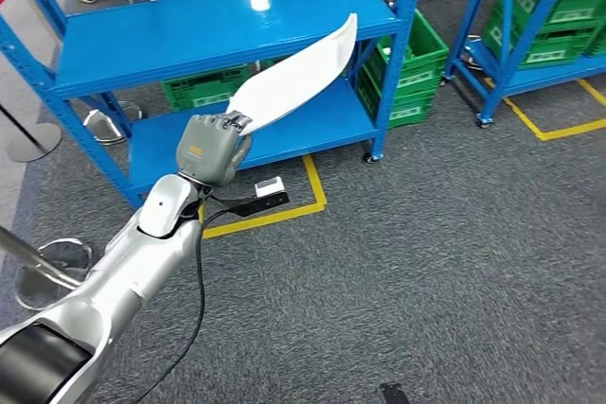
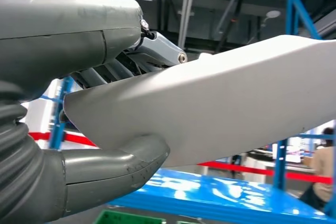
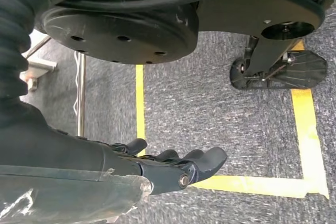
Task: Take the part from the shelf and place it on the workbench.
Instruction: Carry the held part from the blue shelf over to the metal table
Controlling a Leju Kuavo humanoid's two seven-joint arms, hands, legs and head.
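Ahead of me the blue shelf (image 1: 214, 26) took up the upper left of my head view, two flat tiers on slanted posts, standing on grey carpet (image 1: 443, 253) marked with yellow tape lines (image 1: 314, 186). Green crates (image 1: 411, 68) sat on the floor by its right-hand post, more of them lay under its upper tier, and a second blue rack (image 1: 543, 16) stood well apart to the right with green crates of its own. My left arm (image 1: 121, 281) reached in from below, silver and long, with a black cable hanging along it. At its end my left hand (image 1: 213, 149) gripped the part (image 1: 296, 78), a long white blade-shaped piece, by its near end; the part slanted up and away from my hand, lifted off the shelf, its far tip in front of the edge of the upper tier. From my left wrist I saw the thumb (image 2: 130, 163) curled under the part's (image 2: 222, 103) pale surface and the fingers (image 2: 162, 51) lying across its other side, so the hand was closed firmly around it. My right hand (image 3: 174, 166) hung over the carpet beside a yellow line, its dark fingers (image 3: 208, 158) fairly straight and close together, holding nothing.
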